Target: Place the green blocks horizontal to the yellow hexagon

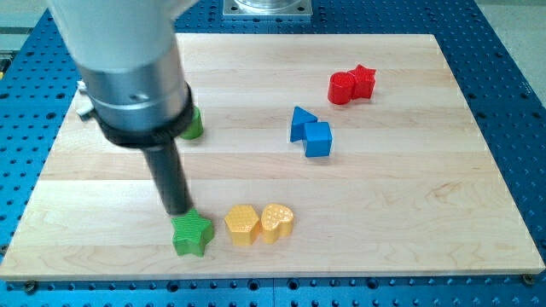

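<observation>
Camera view: my tip (180, 212) is seen at the near left of the wooden board (409, 222), touching or just short of the far edge of the green star block (192, 234); contact cannot be confirmed. No jaws exist on this rig, only the straight rod, so no spread or pinch state can be reported. The green star block lies just left of the yellow hexagon (242, 224), close to it but apart, and roughly level with it. The yellow heart block (277, 222) is touching the hexagon's right side. A second green block (193, 124) is found farther back on the left, largely hidden behind the arm housing; its shape cannot be made out. The blue triangle block (301, 122) and blue cube (318, 139) sit touching at mid-board, and two red blocks (351, 84) sit touching at the far right.

Step in hand, as judged: the star is being set in line with the hexagon, and this part appears nearly complete. The next move is judged to call for the tip to be brought round behind the far green block, which must then be pushed toward the near edge and into the same row, with the star left undisturbed.
</observation>
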### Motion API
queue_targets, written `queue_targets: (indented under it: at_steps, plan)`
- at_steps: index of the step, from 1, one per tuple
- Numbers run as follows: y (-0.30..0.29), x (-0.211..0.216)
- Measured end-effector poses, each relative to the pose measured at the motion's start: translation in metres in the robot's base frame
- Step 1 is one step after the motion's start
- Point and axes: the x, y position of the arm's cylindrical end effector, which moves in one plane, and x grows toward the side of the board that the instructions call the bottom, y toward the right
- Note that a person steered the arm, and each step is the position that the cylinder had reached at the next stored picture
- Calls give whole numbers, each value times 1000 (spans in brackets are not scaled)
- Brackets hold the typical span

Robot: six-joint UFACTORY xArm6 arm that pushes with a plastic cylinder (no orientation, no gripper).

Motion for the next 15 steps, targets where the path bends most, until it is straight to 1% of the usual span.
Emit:
queue_targets:
  at_steps: [1,2,3,4,5,6,7,8,9,10,11,12,13,14,15]
  plan:
    - [16,-7]
    - [67,-63]
    - [73,-122]
    - [20,-133]
    - [-28,-36]
    - [-18,-75]
    - [-49,-89]
    - [-96,-45]
    - [-47,4]
    - [-50,13]
    - [-121,24]
    - [-100,60]
    - [-66,71]
    - [-57,80]
    - [-32,89]
